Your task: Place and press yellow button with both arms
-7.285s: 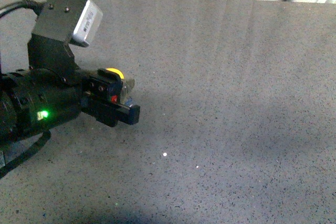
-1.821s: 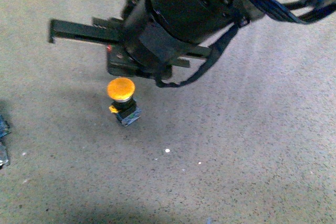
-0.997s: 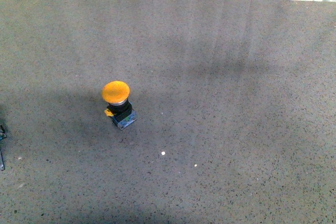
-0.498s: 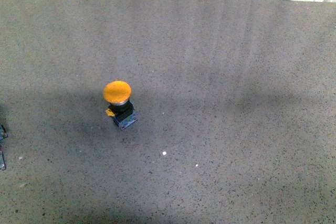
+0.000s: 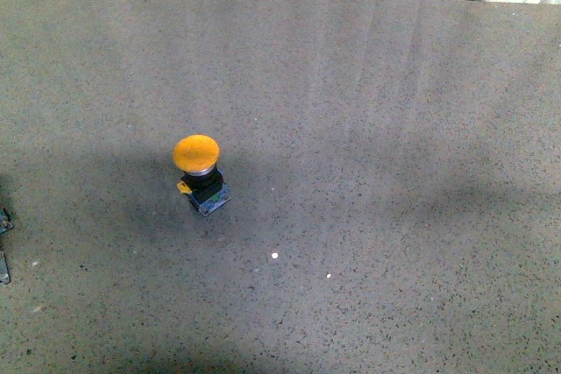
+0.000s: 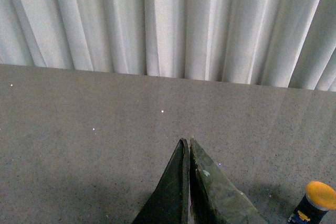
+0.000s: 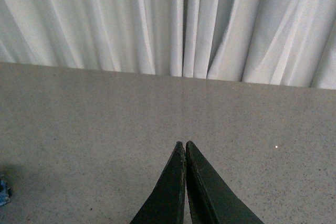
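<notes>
Front view: yellow button [image 5: 199, 172] upright on table [image 5: 394, 129], alone. Left gripper [image 6: 187, 142] closed, empty; button at its 4 o'clock, apart. Right gripper [image 7: 185, 144] closed, empty.

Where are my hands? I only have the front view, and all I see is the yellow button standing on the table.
Observer: The left hand is shut, its fingers pressed together and holding nothing.
Operator: How does it sit relative to the button?
Observer: In the left wrist view the yellow button stands upright off to one side of the fingers, apart from them.
Operator: And the right hand?
Observer: The right hand is shut and empty too, above bare table, pointing towards the white curtain. Its camera does not show the button.
</notes>
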{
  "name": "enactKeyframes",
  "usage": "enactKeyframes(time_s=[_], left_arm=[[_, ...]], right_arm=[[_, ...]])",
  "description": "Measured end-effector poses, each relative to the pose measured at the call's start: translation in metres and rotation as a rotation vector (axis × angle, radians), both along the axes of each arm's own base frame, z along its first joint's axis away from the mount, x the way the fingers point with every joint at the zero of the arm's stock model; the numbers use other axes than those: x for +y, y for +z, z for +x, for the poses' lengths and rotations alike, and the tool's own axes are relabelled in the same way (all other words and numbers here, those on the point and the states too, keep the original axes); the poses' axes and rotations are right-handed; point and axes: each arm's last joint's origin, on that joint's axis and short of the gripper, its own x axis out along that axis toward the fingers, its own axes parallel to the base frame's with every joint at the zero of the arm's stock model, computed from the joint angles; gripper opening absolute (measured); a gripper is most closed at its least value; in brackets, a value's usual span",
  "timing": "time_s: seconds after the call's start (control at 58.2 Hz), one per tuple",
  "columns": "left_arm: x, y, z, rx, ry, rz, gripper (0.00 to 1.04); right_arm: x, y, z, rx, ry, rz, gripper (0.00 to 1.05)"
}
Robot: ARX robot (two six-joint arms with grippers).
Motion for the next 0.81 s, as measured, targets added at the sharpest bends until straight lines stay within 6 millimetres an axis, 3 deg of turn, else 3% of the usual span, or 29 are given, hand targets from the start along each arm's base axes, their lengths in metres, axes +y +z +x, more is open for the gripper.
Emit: enactKeyframes(time_s=[0.808], left_arm=[[0.0,0.0,0.0,0.0,0.0,0.0,0.01]], right_arm=[[0.0,0.004,-0.027,-0.015,0.0,0.0,0.01]])
